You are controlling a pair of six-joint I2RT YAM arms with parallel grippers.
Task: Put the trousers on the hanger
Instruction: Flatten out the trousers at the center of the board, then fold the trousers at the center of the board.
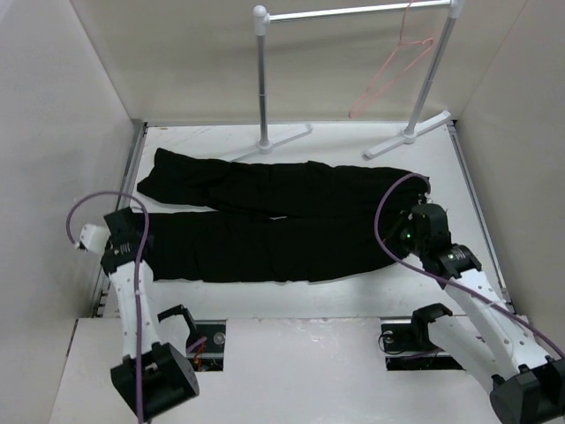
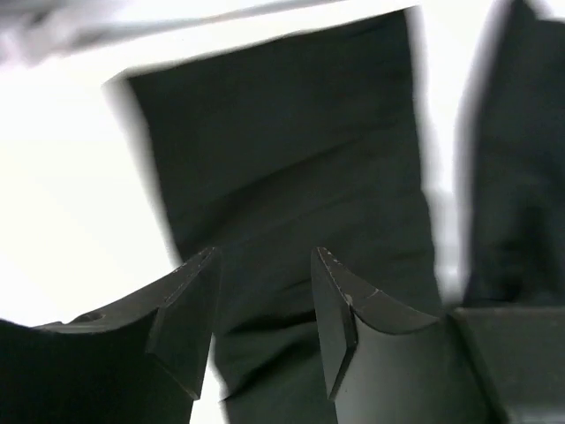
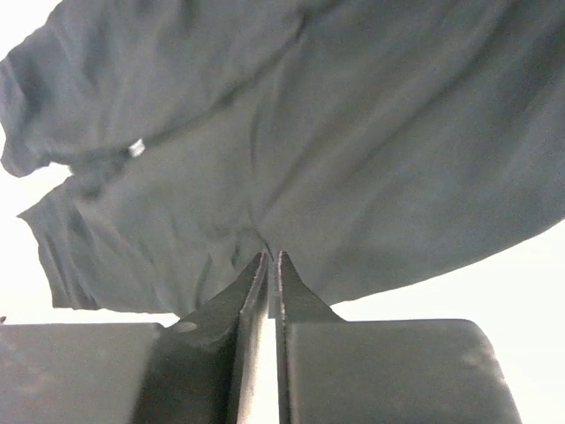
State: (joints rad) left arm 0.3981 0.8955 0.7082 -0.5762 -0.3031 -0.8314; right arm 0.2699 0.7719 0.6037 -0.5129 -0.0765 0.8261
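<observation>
Rear of table: white metal garment rack, two uprights joined at the top by a horizontal tube rail. Each upright stands on a flat white bar foot: left foot and right foot, both angled and resting on the white tabletop. Pale, plain panel walls enclose the left, back and right. In the wrist views the tabletop is bright and overexposed.

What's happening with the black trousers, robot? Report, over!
Left tool open over black soft-fabric trousers lying on white table. Right tool shut, empty. Thin pink wire hanger hangs on white metal rack. Nothing blocking.
</observation>
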